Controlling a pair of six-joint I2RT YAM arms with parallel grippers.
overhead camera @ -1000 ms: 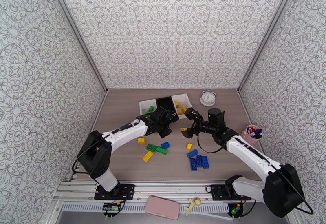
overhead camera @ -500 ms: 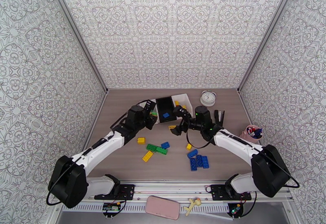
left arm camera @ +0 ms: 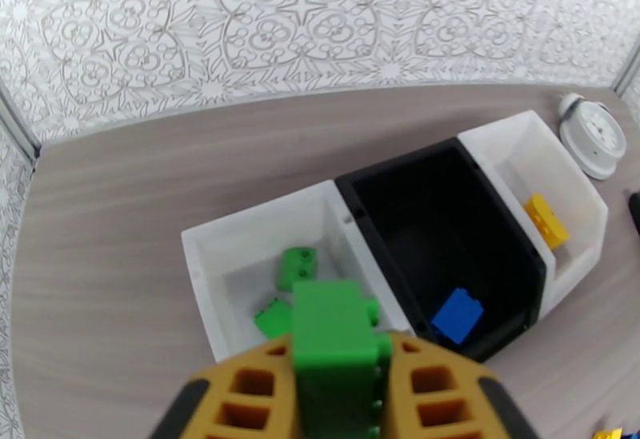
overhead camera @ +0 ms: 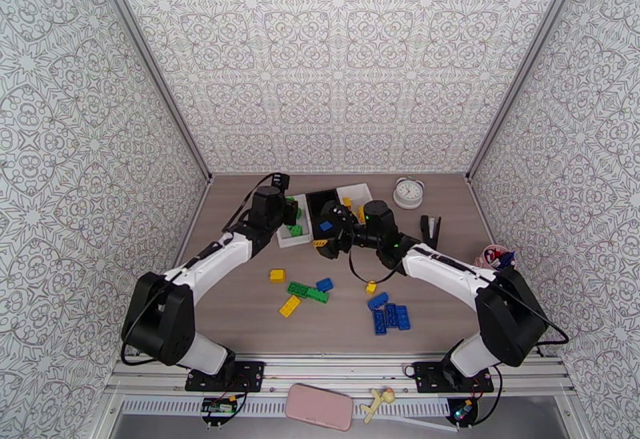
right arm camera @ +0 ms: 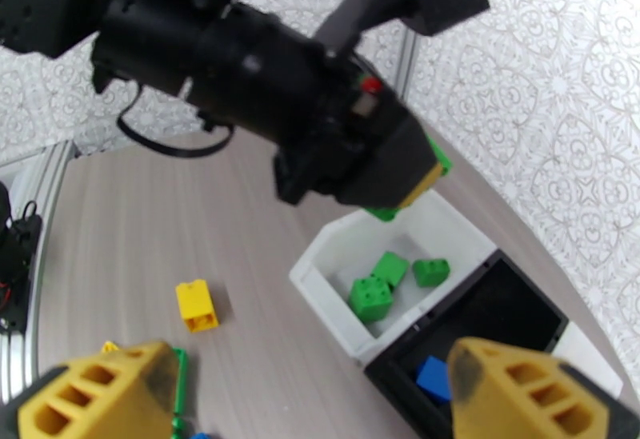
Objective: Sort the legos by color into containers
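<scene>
The left fingers (left arm camera: 336, 389) are clamped on a green brick (left arm camera: 332, 325). They press its studded face and the face opposite, and its front end pokes out ahead of them. They hang over the left white bin (left arm camera: 200, 273), which already holds green bricks (right arm camera: 370, 297).

The three bins sit in a row on the worktop (overhead camera: 240, 329), at twelve o'clock from the loose pile. The black bin (left arm camera: 432, 225) in the middle holds one blue brick (left arm camera: 458, 314). The right white bin (left arm camera: 520, 157), at three o'clock of the black one, holds a yellow brick (left arm camera: 546, 221). The right fingers (right arm camera: 308, 401) are spread wide with nothing between them, near the seam between the left white and black bins.

The unsorted legos lie at six o'clock of the bins: a long green one (overhead camera: 308, 292), a yellow one (overhead camera: 277, 275) and a blue cluster (overhead camera: 390, 314), among others.

These bricks look light, rigid and smooth-walled. They should not crush, but one pinched by a corner or over the studs would likely twist or squirt out. The surest hold is probably across two opposite flat walls, and at the middle of the narrow width on the longer ones. A brick let go low into a bin should come to no harm, though one dropped from higher might bounce.
</scene>
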